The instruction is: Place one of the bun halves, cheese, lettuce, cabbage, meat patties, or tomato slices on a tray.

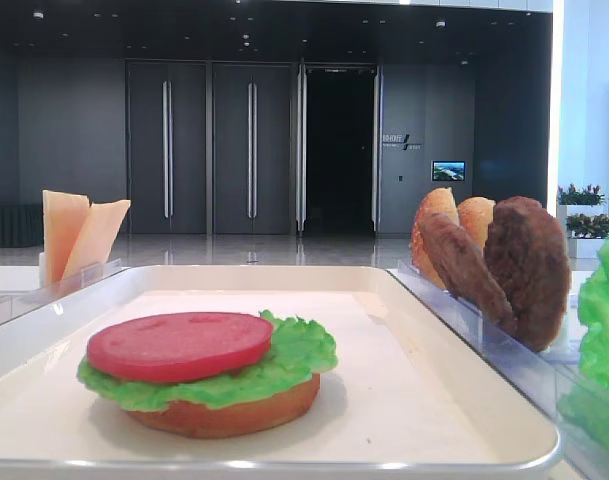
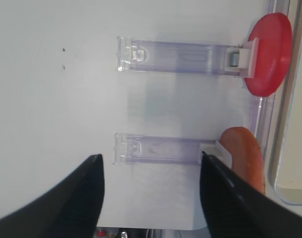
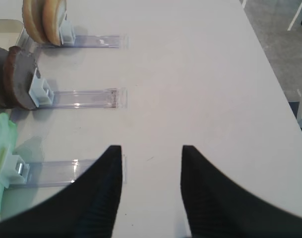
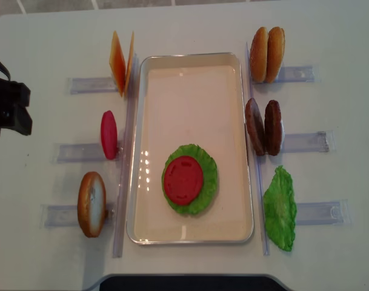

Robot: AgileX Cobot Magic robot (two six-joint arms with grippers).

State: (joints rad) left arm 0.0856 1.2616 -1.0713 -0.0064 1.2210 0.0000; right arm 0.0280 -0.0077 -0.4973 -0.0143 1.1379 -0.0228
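Observation:
On the white tray (image 4: 190,73) a tomato slice (image 4: 183,179) lies on lettuce (image 4: 208,182), with a bun half (image 1: 234,415) beneath them. Left of the tray, cheese (image 4: 120,60), another tomato slice (image 4: 108,134) and a bun half (image 4: 91,203) stand in clear holders. On the right stand two bun halves (image 4: 267,53), meat patties (image 4: 263,127) and lettuce (image 4: 280,208). My left gripper (image 2: 151,156) is open over bare table, beside the bun half (image 2: 245,158) and tomato slice (image 2: 270,54). My right gripper (image 3: 151,148) is open and empty, right of the patties (image 3: 17,77). No cabbage shows.
Narrow clear holders (image 2: 175,57) lie across the table on both sides of the tray. The left arm's black end (image 4: 8,115) sits at the far left table edge. The table's right edge (image 3: 284,94) runs close to my right gripper.

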